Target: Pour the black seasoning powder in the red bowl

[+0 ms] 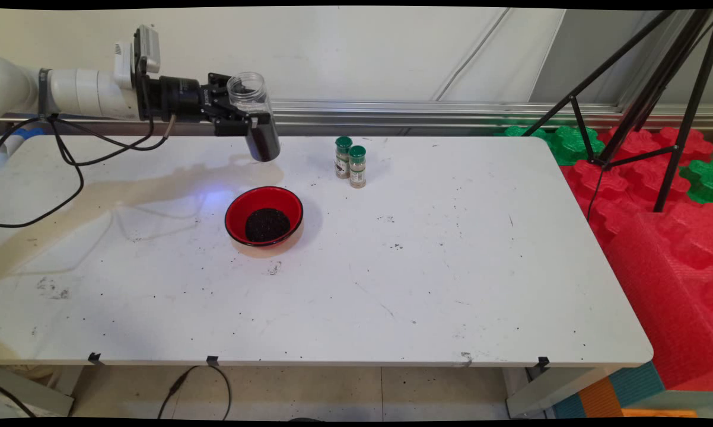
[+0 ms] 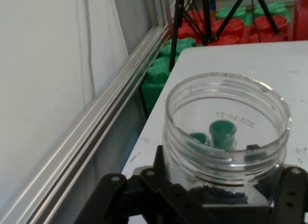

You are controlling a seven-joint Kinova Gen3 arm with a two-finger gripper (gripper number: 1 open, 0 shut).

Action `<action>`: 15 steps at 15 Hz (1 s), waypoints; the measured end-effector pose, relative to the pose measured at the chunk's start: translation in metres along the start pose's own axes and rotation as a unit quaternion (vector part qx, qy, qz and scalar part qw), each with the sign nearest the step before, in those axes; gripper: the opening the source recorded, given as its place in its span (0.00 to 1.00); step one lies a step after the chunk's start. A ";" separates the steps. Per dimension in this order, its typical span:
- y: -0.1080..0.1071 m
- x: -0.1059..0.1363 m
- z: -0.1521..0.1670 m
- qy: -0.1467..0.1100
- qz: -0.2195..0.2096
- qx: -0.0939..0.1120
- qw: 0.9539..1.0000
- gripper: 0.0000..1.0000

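My gripper is shut on a clear plastic jar, held in the air above the table's far left part. The jar's open mouth points up and slightly left; dark grains fill its lower end. In the hand view the jar fills the lower right, its open rim toward the camera, with dark grains at its bottom. A red bowl holding a heap of dark grains stands on the table below and in front of the jar. Two small spice bottles with green caps stand to the right; through the jar their caps show.
The white table carries scattered dark specks. Black cables hang from the arm at the left. A black tripod and red and green foam blocks stand beyond the table's right edge. An aluminium rail runs along the wall.
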 end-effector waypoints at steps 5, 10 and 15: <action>-0.002 -0.014 -0.005 -0.019 0.025 0.007 0.999 0.00; 0.001 -0.025 -0.005 -0.032 0.065 0.012 0.997 0.00; 0.007 -0.034 -0.001 -0.039 0.127 0.012 0.991 0.00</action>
